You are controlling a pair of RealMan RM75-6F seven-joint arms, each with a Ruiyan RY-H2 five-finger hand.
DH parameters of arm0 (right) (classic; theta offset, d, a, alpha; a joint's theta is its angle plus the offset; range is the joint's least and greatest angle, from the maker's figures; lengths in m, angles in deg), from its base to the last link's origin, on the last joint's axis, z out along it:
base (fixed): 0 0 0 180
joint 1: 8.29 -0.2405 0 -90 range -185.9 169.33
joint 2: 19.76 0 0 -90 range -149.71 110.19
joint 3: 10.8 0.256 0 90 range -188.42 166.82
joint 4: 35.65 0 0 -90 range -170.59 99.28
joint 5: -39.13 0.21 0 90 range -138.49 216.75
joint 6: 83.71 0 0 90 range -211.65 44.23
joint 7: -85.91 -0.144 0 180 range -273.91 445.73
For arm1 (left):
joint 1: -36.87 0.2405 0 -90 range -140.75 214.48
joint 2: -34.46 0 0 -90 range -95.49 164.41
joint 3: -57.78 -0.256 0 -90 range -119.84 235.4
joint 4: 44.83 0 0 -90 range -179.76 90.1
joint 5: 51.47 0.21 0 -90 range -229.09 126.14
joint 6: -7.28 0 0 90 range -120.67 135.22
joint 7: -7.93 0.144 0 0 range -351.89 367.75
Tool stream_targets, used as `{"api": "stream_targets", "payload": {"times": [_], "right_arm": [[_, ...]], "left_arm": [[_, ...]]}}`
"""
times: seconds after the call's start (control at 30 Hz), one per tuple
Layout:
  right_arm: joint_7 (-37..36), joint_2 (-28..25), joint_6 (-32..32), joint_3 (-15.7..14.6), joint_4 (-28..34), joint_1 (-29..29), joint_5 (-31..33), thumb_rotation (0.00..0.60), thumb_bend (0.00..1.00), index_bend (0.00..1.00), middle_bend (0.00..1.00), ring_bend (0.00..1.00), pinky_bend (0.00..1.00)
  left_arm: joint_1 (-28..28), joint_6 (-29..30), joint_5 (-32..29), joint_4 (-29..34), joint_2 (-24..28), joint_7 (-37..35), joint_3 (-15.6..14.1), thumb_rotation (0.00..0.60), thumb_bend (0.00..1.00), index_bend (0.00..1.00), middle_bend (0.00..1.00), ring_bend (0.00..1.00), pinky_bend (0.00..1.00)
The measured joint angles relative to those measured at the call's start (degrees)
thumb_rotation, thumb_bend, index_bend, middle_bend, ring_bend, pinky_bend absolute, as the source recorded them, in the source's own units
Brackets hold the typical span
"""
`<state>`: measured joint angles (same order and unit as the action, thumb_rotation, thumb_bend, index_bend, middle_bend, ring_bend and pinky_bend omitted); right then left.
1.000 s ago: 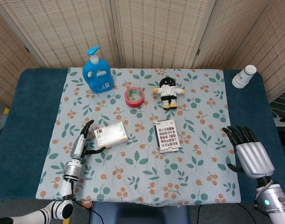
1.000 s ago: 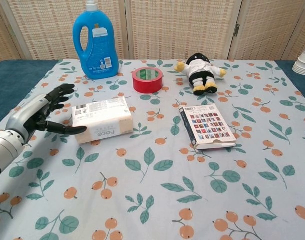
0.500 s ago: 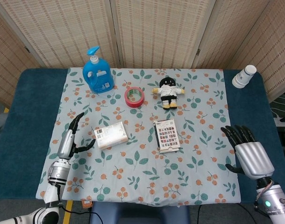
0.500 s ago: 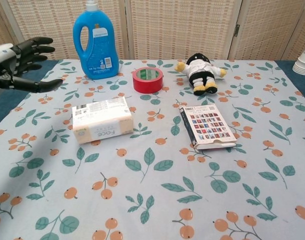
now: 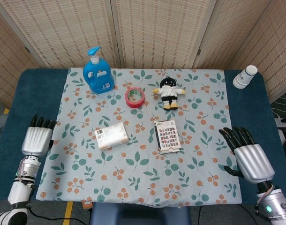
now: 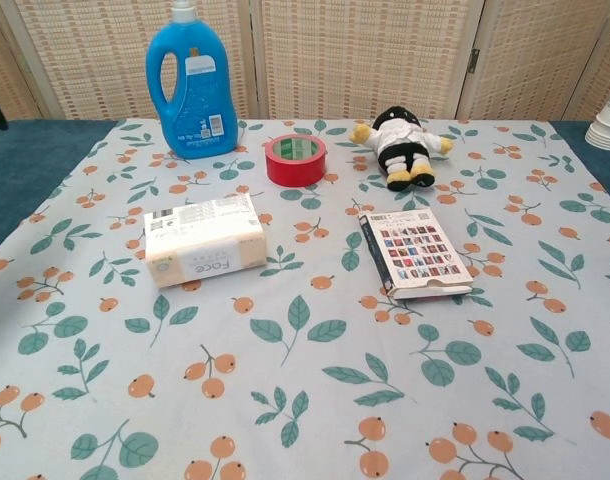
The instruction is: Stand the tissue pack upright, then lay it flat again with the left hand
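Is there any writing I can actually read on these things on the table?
"Face", seen upside down, on the tissue pack.
Blue bottle: label print too small to read.
Booklet: print too small.
Red tape roll: green inner label is blurred.

Tissue pack (image 5: 111, 137) flat left of booklet (image 5: 167, 136), tape roll (image 5: 134, 97) behind, bottle (image 5: 98, 72) far left, doll (image 5: 169, 92) right of tape

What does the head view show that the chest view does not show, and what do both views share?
Only the head view shows the whole left hand and the right hand, both open and holding nothing, and the whole paper cup stack. Only the chest view lets the print on the front of the tissue pack be seen. Both share the flat tissue pack, blue bottle, red tape roll, plush doll and booklet.
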<state>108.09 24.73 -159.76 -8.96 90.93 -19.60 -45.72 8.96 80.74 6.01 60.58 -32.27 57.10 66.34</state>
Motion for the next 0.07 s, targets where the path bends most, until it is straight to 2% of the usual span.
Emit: {"api": "stream_targets", "payload": {"times": [0.07], "right_arm": [[0.1,0.0,-0.2,-0.1,0.0,0.2,-0.2,0.600,0.11,0.06,0.06,0.00,0.03]], "left_arm": [[0.0,0.5,0.3,-0.5,0.6,1.0,-1.0,0.600,0.33,0.20,0.20,0.09,0.06]]}}
